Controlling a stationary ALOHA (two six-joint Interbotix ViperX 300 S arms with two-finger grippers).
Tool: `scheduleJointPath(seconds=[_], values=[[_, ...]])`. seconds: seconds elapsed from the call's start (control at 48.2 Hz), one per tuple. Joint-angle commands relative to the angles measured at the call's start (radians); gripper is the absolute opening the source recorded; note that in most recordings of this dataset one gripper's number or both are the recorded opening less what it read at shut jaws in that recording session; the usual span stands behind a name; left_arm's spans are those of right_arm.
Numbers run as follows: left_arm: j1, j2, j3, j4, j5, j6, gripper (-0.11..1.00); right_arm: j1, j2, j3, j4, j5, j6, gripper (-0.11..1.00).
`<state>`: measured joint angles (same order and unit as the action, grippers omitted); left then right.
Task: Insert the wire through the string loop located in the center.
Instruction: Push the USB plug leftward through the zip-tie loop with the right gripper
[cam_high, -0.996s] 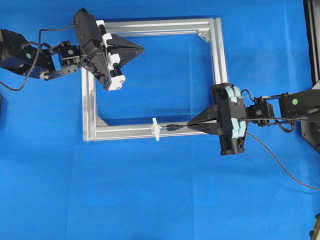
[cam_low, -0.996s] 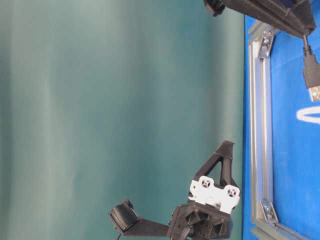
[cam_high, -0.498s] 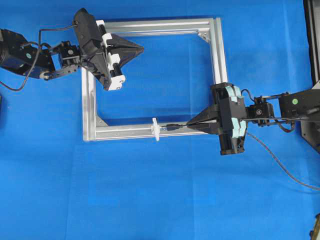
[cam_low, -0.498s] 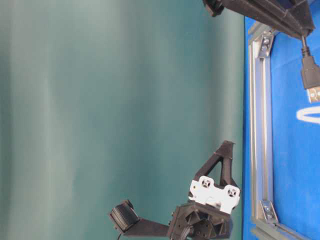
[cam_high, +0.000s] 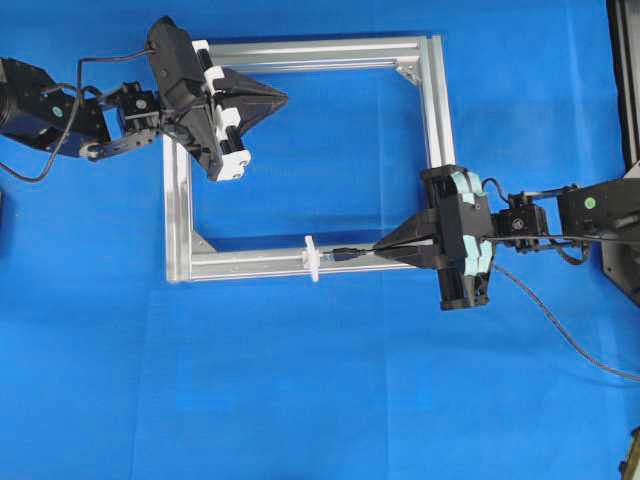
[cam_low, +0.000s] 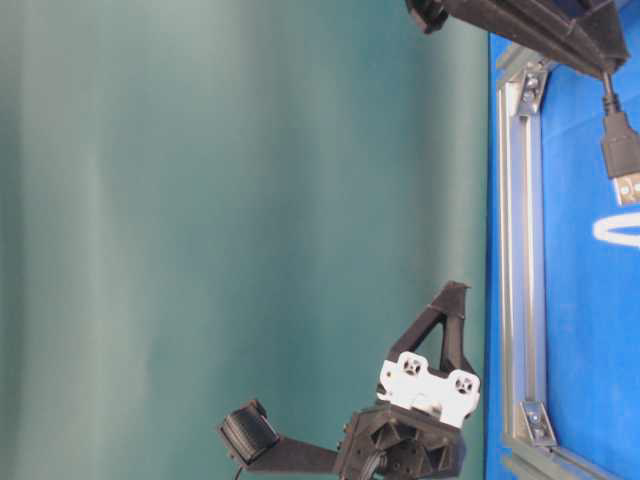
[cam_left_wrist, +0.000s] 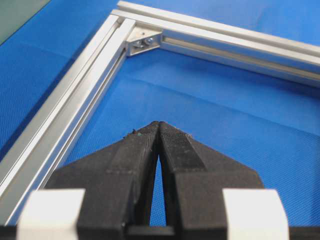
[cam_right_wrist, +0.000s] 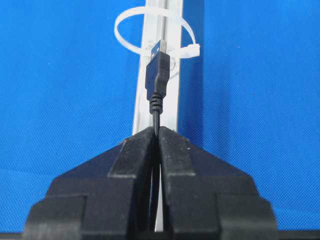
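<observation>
The desk (cam_high: 300, 400) is covered in blue cloth, with a green backdrop (cam_low: 250, 200) behind. My right jaws clamp the wire (cam_right_wrist: 156, 82), its plug just short of the string loop (cam_right_wrist: 125, 22) on the frame (cam_high: 250, 264) bar nearest the desk's front edge. My left jaws are closed, empty, above the frame's far left corner.

Bright, even light from above, soft faint shadows; the aluminium frame (cam_high: 436, 100) gleams mildly (wrist views blur toward the near fingers).

Both arms are black with loose black cables; the left gripper (cam_high: 275, 97) carries white plates, the right gripper (cam_high: 385, 250) pale teal ones.
</observation>
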<state>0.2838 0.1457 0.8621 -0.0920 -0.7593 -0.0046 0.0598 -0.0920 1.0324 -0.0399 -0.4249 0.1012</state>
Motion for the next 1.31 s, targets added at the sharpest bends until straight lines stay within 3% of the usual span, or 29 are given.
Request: scheduleJointPath(seconds=[0.0,0.394,0.955,1.287], values=[[0.000,-0.032,-0.006,0.003,-0.005,0.000,0.00,-0.003,-0.008,-0.011,0.002,-0.009,0.000,-0.02],[0.002,-0.032,-0.005,0.003,-0.005,0.000,0.00,-0.003,0.005,-0.023,0.003,-0.018,0.000,-0.02],[0.002,-0.032,-0.005,0.003,-0.005,0.002,0.00,-0.003,0.144,-0.184,0.003,-0.018,0.000,-0.02],[0.000,-0.035,0.005,0.003,-0.005,0.002,0.00,-0.003,0.183,-0.229,0.003,-0.018,0.000,-0.02]])
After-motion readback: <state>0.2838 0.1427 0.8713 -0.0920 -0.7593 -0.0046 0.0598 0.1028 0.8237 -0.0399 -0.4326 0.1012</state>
